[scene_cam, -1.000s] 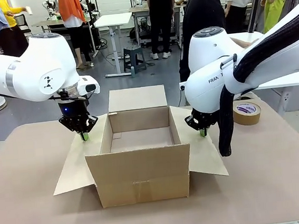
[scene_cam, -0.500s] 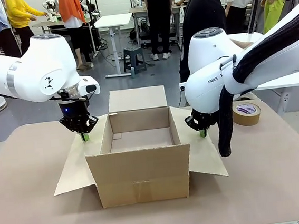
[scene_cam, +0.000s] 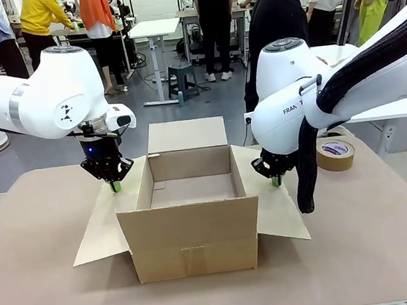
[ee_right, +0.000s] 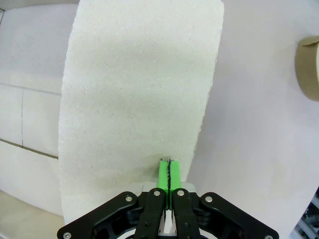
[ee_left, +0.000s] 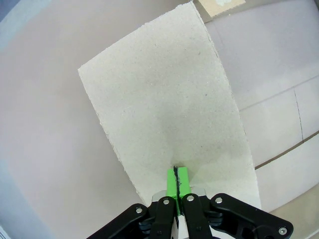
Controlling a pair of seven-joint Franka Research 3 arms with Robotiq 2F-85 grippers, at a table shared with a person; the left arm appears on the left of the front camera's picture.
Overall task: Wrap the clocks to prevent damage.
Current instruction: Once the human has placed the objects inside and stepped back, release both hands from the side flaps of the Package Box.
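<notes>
We have a brown table [scene_cam: 386, 250] with an open cardboard box [scene_cam: 190, 233] at its middle, and as far as we can see down into it the box floor is bare. Its left flap [scene_cam: 106, 227] and right flap [scene_cam: 278, 217] lie splayed outward. The left gripper [scene_cam: 114, 185] has its jaws closed on nothing, green tips set on the left flap near the box wall. The right gripper [scene_cam: 275, 182] is likewise closed and empty, tips on the right flap. A roll of tape [scene_cam: 336, 154] lies on the table beyond the right flap. Where the clocks are we cannot tell, and we see no wrapping material, so we judge the task barely begun: the box is held open, with wrapping and packing all left to do
</notes>
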